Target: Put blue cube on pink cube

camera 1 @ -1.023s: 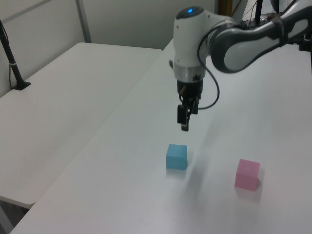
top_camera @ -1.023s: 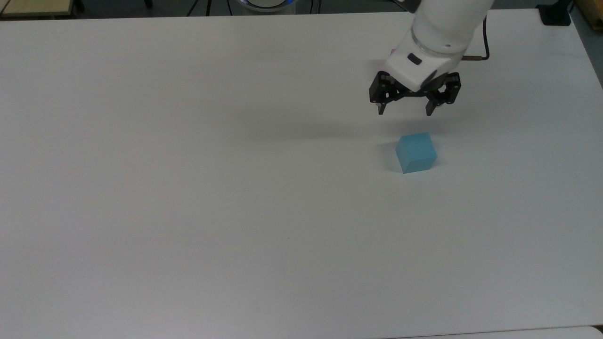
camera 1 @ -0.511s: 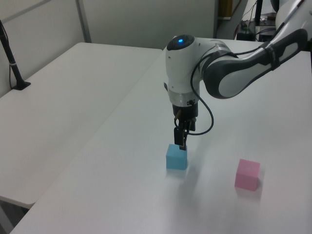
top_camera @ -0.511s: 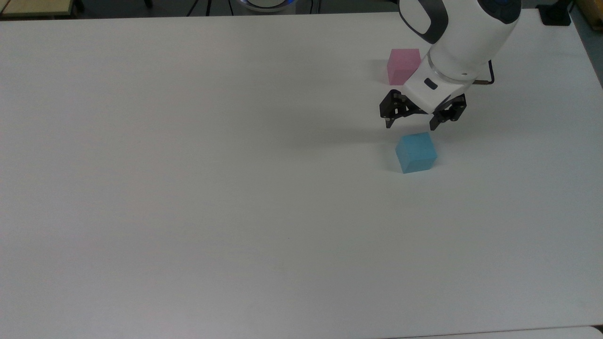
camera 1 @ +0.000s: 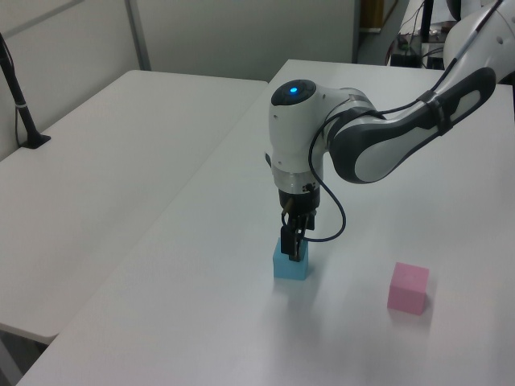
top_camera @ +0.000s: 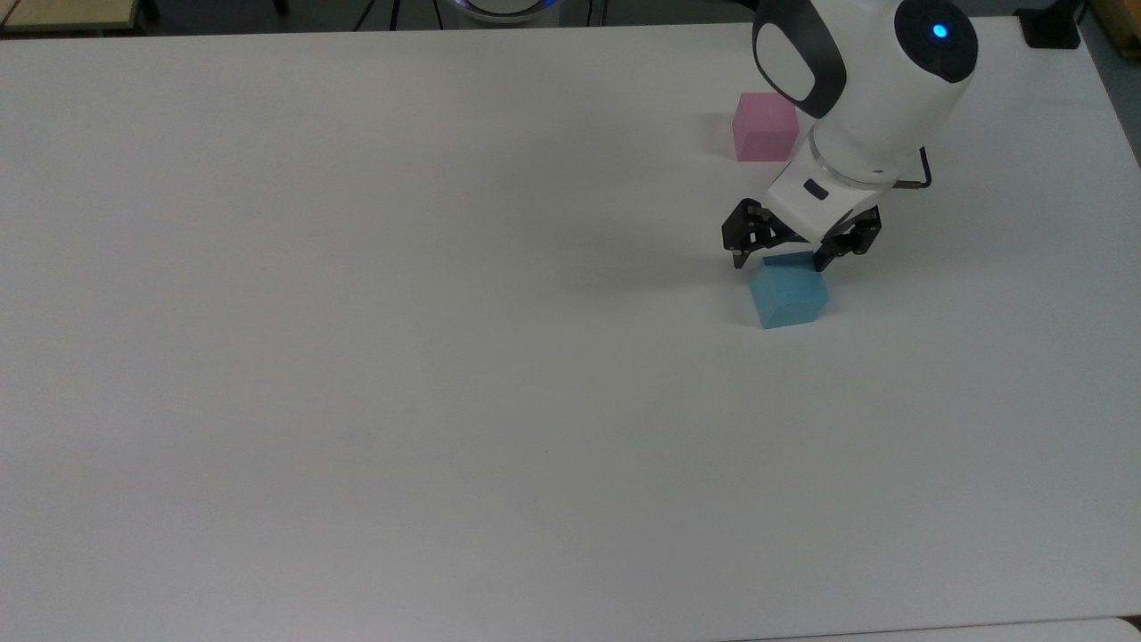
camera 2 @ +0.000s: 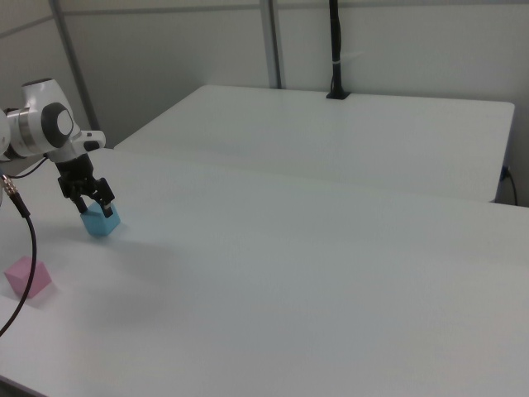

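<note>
Now the claw (top_camera: 780, 261) is spread wide, its two fingers reaching down on either side of the upper part of the blue cube (top_camera: 788, 294), not yet pinching it. The blue cube sits on the white table (top_camera: 357, 357), and the pink cube (top_camera: 764, 127) stands apart, nearer the top view's upper edge.
</note>
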Controlling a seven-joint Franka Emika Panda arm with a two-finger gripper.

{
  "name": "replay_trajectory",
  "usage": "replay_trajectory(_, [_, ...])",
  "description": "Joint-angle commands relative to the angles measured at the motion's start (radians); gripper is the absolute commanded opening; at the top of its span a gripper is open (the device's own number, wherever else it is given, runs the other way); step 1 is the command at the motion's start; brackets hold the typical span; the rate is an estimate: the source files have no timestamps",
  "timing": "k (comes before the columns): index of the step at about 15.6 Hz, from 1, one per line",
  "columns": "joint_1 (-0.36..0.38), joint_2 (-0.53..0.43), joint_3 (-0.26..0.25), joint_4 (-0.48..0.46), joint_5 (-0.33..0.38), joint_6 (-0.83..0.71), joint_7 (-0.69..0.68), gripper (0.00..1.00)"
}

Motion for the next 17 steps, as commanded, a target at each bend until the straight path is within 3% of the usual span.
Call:
replay_trajectory(1, [0.015,0.033,-0.001,0.036,-0.025,0.011,0.025,1.0])
replay_trajectory(6, [0.033,0.051,0.016,0.036,-0.043,0.016,0.027,1.0])
replay_trajectory(8, [0.035,0.058,0.017,0.036,-0.046,0.016,0.027,0.85])
replay_trajectory(10, [0.035,0.062,0.017,0.034,-0.056,0.028,0.025,0.5])
replay_trajectory(11, [0.035,0.062,0.017,0.034,-0.057,0.028,0.025,0.4])
replay_trajectory(13, [0.035,0.061,0.017,0.034,-0.057,0.028,0.025,0.25])
replay_trajectory(17, [0.035,0.059,0.017,0.034,-0.057,0.028,0.025,0.08])
